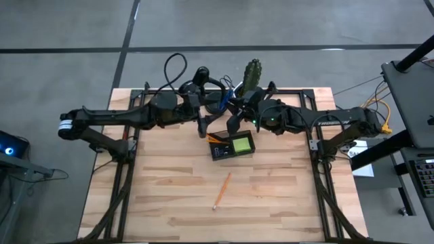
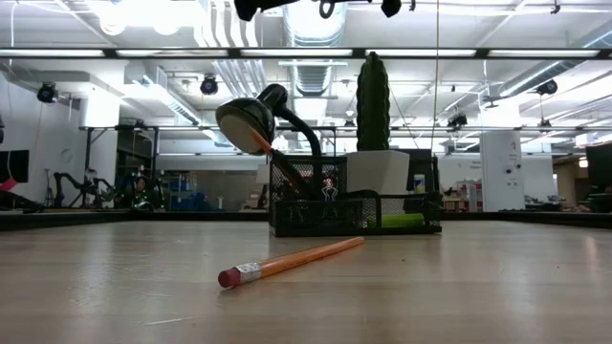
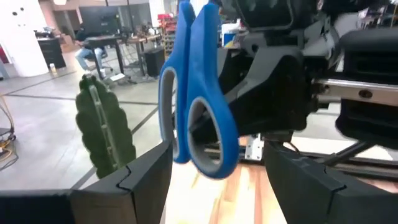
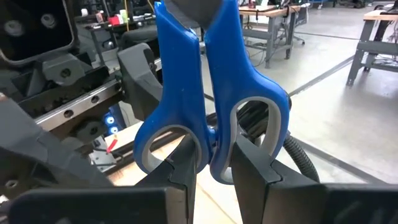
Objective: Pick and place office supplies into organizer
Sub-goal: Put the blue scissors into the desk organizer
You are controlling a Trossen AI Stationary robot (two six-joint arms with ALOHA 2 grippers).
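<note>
The blue-handled scissors (image 4: 208, 118) hang upright in the air, their long axis vertical, both finger loops at the bottom and the rest running up out of my wrist views. My right tool (image 4: 214, 171) is nearly closed: its two dark fingers (image 4: 181, 168) pinch the inner rims of the two loops where the handles meet, so the scissors are in its grip.

My left tool (image 3: 217, 171) stands partly open and has hold of nothing. Its fingers (image 3: 146, 177) flank the lower loop of the scissors (image 3: 198, 93), which sits between them without touching either one that I can see.

From above, both tools meet just behind the black mesh rectangular organizer (image 1: 232, 146), at the far middle of the pale wooden desk (image 1: 169, 203), and the scissors (image 1: 218, 102) show there only as a bit of blue between the arms.

The organizer carries a lime-green square sticky pad (image 1: 241, 144) and something orange at the end away from the pad. The black desk lamp (image 2: 263, 119) and the green cactus in a white pot (image 2: 374, 134) stand behind the organizer. One orange pencil with a pink eraser (image 1: 222, 190) lies loose on the desk in front of the organizer, well apart from it, its eraser end pointing away from it.
</note>
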